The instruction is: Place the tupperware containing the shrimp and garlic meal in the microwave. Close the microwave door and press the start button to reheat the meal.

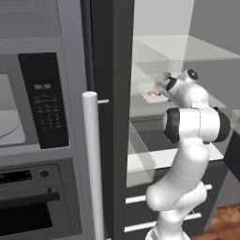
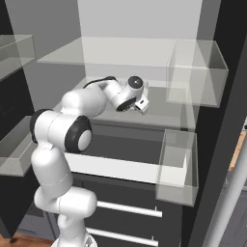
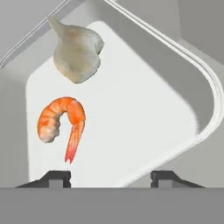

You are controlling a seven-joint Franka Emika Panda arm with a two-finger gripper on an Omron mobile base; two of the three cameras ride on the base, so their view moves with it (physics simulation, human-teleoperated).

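Nearest the hand camera we see the tool point(image 3: 111, 178), its tips parted and straddling the near rim of the tupperware point(image 3: 205, 94); we cannot tell whether it grips yet. Inside lie the shrimp point(image 3: 61, 120) and the garlic bulb point(image 3: 78, 51). The tray sits on a shelf point(image 2: 159, 115) in the open refrigerator. We judge the task barely begun: lifting, carrying to the microwave point(image 1: 28, 105), shutting its door and pressing start remain. The keypad panel point(image 1: 43, 99) reads "00:38".
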